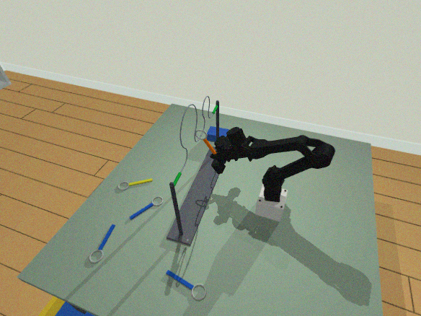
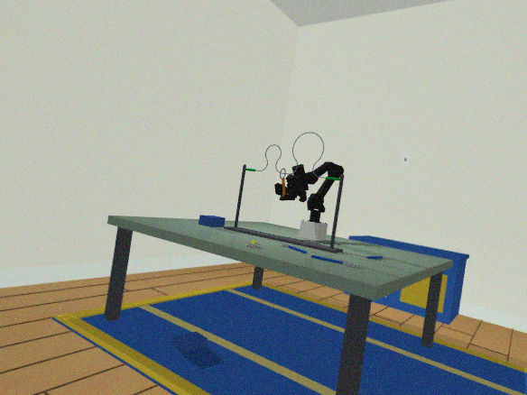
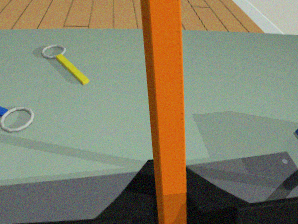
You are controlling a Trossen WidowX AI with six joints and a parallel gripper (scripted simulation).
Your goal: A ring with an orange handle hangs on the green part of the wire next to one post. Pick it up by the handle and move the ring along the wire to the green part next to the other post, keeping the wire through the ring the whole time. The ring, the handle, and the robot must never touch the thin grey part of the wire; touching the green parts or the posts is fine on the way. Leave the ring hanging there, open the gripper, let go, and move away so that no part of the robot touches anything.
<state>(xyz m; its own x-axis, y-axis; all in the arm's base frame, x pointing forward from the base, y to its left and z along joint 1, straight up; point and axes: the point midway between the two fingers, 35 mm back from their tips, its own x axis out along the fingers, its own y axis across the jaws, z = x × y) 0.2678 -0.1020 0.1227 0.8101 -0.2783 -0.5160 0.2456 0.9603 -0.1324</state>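
Note:
The orange handle point(image 1: 209, 146) point(image 2: 283, 184) point(image 3: 167, 100) slants down from its ring point(image 1: 200, 130) in the top view. My gripper point(image 1: 215, 154) point(image 3: 160, 166) is shut on the handle's lower part, below the ring. The ring is at the low dip of the thin grey wire point(image 1: 181, 126) point(image 2: 292, 146), between its two loops. The wire appears to pass through the ring; whether they touch is too small to tell. One green part point(image 1: 177, 179) point(image 2: 333, 179) is at the near post point(image 1: 176, 209) point(image 2: 337, 212), the other point(image 1: 215, 109) point(image 2: 250, 169) at the far post point(image 1: 218, 119) point(image 2: 240, 198).
A dark base board point(image 1: 198, 191) joins the posts. A blue block point(image 1: 213, 134) point(image 2: 211, 221) is by the far post. A yellow-handled ring point(image 1: 140, 182) point(image 3: 72, 69) and several blue-handled rings lie on the table, one with its handle point(image 1: 141, 211) near the board.

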